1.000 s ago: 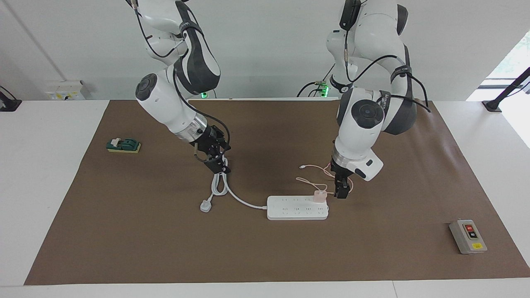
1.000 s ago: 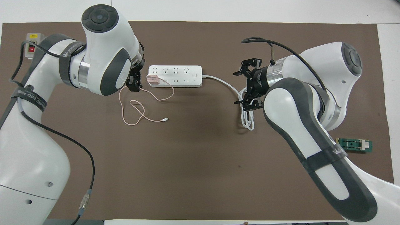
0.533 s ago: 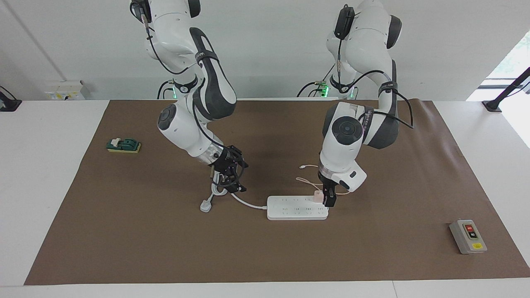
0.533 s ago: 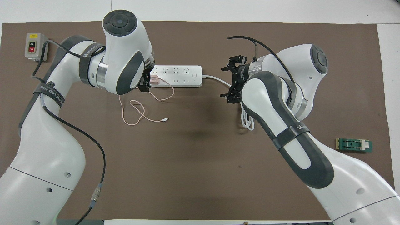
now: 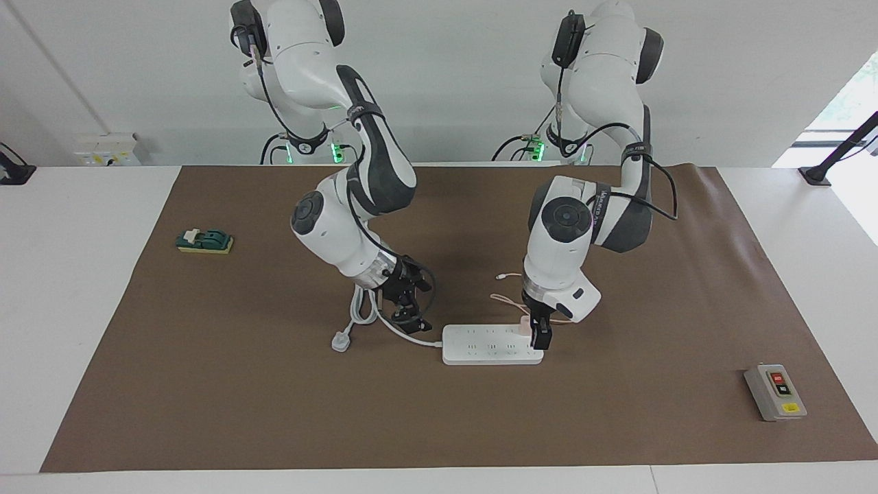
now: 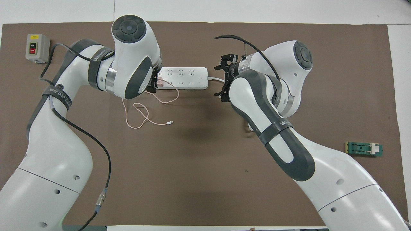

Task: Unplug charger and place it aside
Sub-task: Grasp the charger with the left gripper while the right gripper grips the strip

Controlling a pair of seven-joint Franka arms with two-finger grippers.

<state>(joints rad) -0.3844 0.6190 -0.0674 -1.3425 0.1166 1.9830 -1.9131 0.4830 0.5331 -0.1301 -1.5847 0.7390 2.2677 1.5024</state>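
the charger (image 5: 525,324) sits plugged into the strip (image 5: 490,345), at the strip's end toward the left arm. its pink cable (image 6: 141,115) lies looped on the mat (image 5: 617,412), on the side of the strip nearer the robots.

the left gripper (image 5: 539,336) is down at the charger, its dark fingers at the cube on the left arm's side; they stand apart, and whether they touch the cube cannot be told. in the overhead view the left arm's wrist covers most of the charger (image 6: 159,83).

the right gripper (image 5: 410,312) hangs over the strip's white cord (image 5: 405,334), just off the strip's end toward the right arm, jaws spread wide and holding nothing.

a grey switch box (image 5: 775,392) lies toward the left arm's end of the mat. a green block (image 5: 204,241) lies toward the right arm's end.
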